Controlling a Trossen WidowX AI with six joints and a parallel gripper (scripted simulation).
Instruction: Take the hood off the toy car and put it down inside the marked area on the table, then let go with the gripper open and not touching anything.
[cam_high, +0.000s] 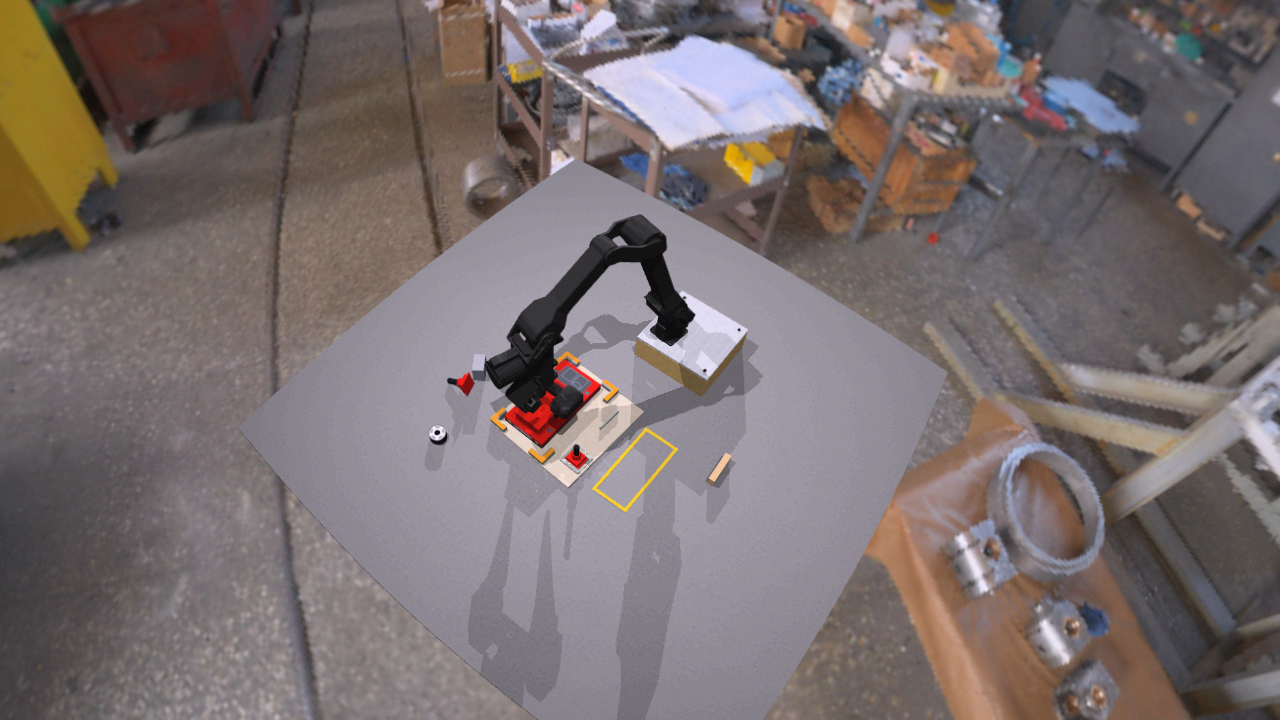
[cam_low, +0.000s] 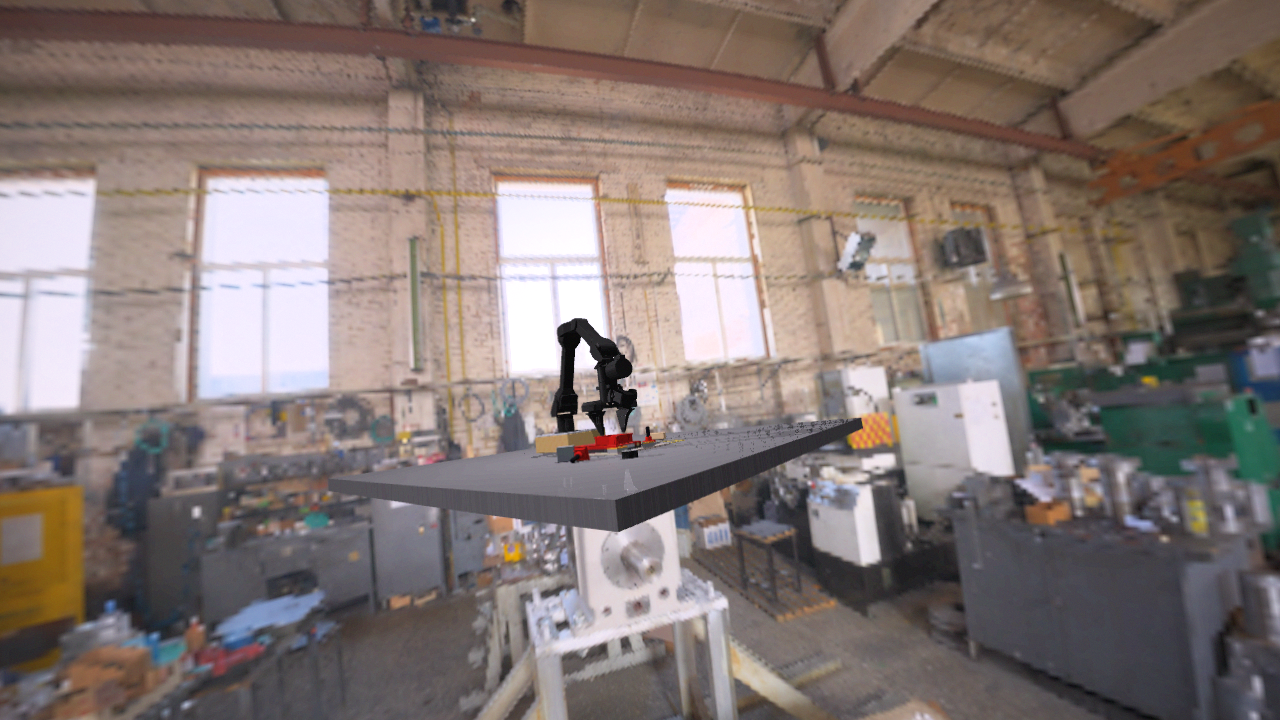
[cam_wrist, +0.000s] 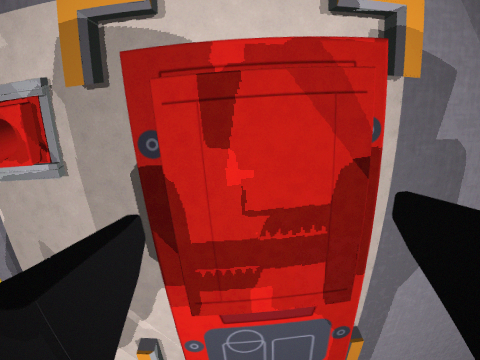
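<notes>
Red toy car (cam_wrist: 260, 207) (hood on) beneath empty, wide-spread pincer (cam_wrist: 267, 260).

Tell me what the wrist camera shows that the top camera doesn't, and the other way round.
Wrist only: the toy car's red top up close, its grey end panel, and the open gripper's two black fingers either side of it, holding nothing.
Top only: the whole arm, the yellow marked area with nothing inside it, a small wooden block and a ring-shaped part.
Both: the car on its beige board between orange corner brackets.
</notes>
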